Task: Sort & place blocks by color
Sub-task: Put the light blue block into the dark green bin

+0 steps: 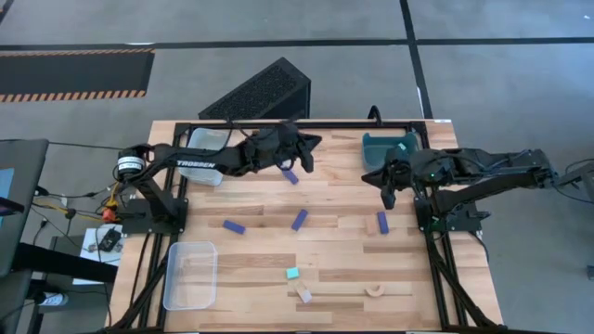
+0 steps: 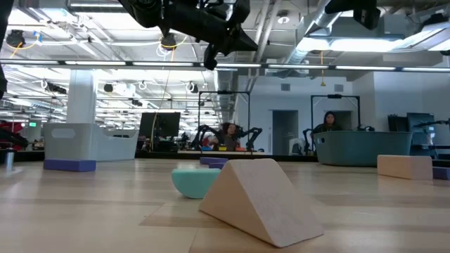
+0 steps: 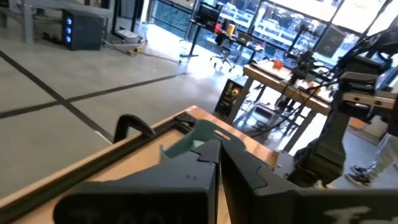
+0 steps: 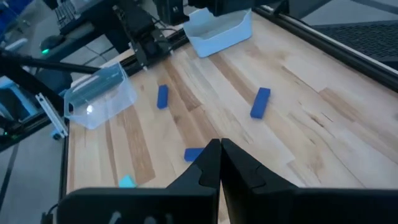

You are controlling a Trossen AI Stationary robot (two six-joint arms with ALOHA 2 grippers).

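Several dark blue bars lie flat on the wooden table [image 1: 232,199]: one [image 1: 290,174] right under my left gripper [image 1: 304,160], others mid-table [image 1: 299,219] [image 1: 233,226], and one [image 1: 381,223] near my right gripper [image 1: 387,197]. A cyan half-round block and two tan pieces [image 1: 303,294] [image 1: 374,290] lie nearer the front. My left gripper [image 3: 219,149] is shut and empty, held level high above the table, facing the teal bin [image 3: 193,146]. My right gripper [image 4: 220,146] is shut with nothing in it, above the table beside that bin.
The teal bin [image 1: 388,148] stands at the far right. A pale bin [image 1: 206,148] sits at the far left under my left arm, and a clear bin [image 1: 190,274] at the near left. Black rails frame the table's edges.
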